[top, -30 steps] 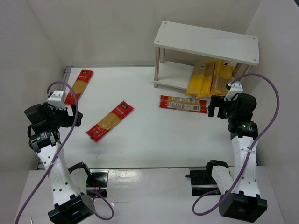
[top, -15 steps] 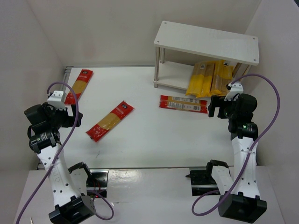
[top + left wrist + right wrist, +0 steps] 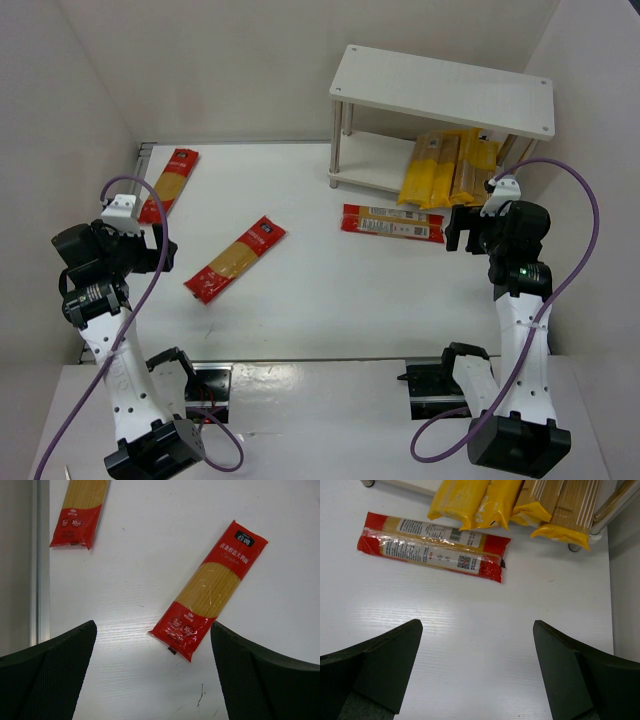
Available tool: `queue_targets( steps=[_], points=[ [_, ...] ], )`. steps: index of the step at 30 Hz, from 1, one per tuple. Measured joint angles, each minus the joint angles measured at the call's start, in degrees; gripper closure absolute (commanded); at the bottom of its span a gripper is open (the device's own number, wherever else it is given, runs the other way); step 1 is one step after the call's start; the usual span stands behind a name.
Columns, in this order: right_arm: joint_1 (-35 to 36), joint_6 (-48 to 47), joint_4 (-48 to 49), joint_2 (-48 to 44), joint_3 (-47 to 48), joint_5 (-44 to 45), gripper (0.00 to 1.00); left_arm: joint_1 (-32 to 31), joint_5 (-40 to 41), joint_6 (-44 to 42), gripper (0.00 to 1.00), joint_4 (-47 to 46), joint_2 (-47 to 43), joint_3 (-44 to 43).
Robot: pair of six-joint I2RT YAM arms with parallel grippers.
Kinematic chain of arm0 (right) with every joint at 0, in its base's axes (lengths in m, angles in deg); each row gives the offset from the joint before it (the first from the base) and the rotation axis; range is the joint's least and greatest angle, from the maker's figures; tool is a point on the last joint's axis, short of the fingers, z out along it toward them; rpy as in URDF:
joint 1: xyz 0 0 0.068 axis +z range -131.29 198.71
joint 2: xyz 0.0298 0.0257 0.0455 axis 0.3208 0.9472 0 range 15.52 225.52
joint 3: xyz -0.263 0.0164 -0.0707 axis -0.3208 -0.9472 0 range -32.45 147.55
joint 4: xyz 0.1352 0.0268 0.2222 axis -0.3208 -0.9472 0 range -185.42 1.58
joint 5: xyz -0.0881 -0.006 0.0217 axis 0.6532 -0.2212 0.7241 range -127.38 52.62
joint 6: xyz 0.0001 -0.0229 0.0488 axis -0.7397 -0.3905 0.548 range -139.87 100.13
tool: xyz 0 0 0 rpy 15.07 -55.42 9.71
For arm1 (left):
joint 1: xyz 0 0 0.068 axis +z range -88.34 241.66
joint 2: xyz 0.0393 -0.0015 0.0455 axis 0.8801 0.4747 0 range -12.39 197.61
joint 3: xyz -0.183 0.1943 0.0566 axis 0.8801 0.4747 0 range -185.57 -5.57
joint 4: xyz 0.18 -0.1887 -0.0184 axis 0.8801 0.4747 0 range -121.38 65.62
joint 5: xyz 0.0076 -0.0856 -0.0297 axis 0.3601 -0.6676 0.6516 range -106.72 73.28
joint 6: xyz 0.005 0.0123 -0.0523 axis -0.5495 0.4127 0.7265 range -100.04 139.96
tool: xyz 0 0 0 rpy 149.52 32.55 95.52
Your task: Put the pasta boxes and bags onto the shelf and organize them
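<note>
The shelf (image 3: 440, 95) stands at about 1 o'clock on the surface (image 3: 330, 290), its top board bare. A bunch of yellow packs (image 3: 445, 170) lies on the right half of its lower board, their near ends poking out over the front edge. In the right wrist view two of them are plain yellow and two show pale spaghetti above yellow ends; no writing on them can be read.

Just in front of the shelf, toward 6 o'clock from it, the labelled pack (image 3: 432, 546) lies flat and crosswise. It has red ends and white panels of fine print, a barcode and a small square code, all too small to read.

The middle pack (image 3: 207, 590) lies well apart at 9 o'clock from that one, slanted, its far end pointing to 1 o'clock. Its far red end carries a small dark tag and a line of white Chinese characters, with thin script beneath that I cannot make out. Its near red end has two round badges, one reading "10".

The far pack (image 3: 169, 184) rests at 10 o'clock, close to the left edge, with the same badges on its near end.

The left hand (image 3: 158, 245) hangs above the surface at 8 o'clock, fingers spread wide and empty, aimed at the middle pack. The right hand (image 3: 458, 229) hovers at 3 o'clock beside the labelled pack, also spread wide and empty, its arm reared upright from its base.
</note>
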Motion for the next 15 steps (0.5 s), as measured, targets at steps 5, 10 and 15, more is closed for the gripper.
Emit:
queue_targets(
  steps=[5, 10, 15],
  points=[
    [0.0, 0.0, -0.02, -0.44, 0.0, 0.0, 0.0, 0.0, -0.02, 0.0, 0.0, 0.0, 0.0, 0.0],
    [0.0, 0.0, -0.02, -0.55, 0.0, 0.0, 0.0, 0.0, -0.02, 0.0, 0.0, 0.0, 0.0, 0.0],
    [0.0, 0.0, -0.02, -0.55, 0.0, 0.0, 0.0, 0.0, -0.02, 0.0, 0.0, 0.0, 0.0, 0.0]
  ],
)
